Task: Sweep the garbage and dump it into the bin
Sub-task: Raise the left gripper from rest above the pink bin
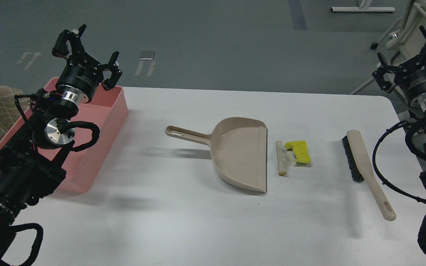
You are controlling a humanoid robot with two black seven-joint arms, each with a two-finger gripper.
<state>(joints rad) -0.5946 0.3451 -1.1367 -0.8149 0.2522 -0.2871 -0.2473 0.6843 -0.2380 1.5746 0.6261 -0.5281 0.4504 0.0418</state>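
pink bin (115, 111), beige dustpan (235, 151), yellow chunk (299, 150), whitish brown-crusted slice (281, 162), beige black-bristled brush (364, 162), white table (183, 214).

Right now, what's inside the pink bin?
The visible part of the bin, its right wall and a strip of floor, shows nothing in it. The left arm and claw cover most of the inside, so I can't tell about the rest.

White table (183, 229) carries pink bin (115, 111), beige dustpan (235, 155), brush (364, 170) — yellow chunk (300, 150) and bread slice (281, 159) between them
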